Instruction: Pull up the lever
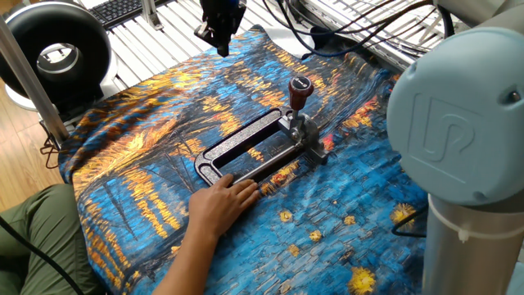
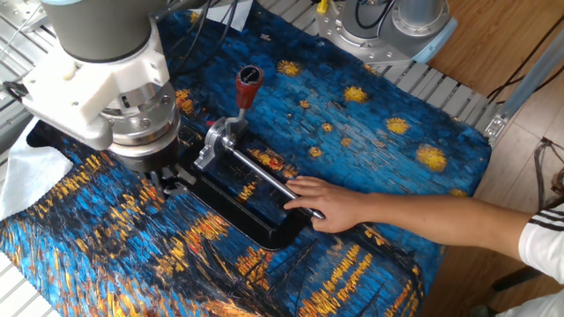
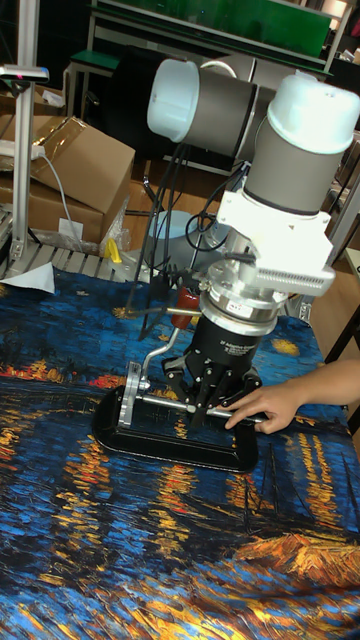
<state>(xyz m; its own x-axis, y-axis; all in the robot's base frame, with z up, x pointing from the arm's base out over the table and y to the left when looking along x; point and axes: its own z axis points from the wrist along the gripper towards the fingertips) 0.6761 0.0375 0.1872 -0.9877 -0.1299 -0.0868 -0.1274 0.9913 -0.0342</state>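
Observation:
The lever [image 1: 300,92] stands upright at the right end of the black clamp frame [image 1: 237,147], its dark red knob [image 2: 248,80] on top of a short silver arm. My gripper [image 1: 218,39] hangs over the far edge of the cloth, well apart from the lever, nearly shut and holding nothing. In the other fixed view the gripper [image 2: 172,181] hangs high beside the frame's [image 2: 236,210] left side. The tall fixed view has the gripper [image 3: 200,405] in front of the frame [image 3: 170,440], and the knob [image 3: 184,299] is partly hidden behind it.
A person's hand [image 1: 219,201] presses on the near end of the frame, the arm [image 2: 423,220] reaching in from the side. A blue and orange patterned cloth [image 1: 147,131] covers the table. A black round device [image 1: 56,51] stands at the far left.

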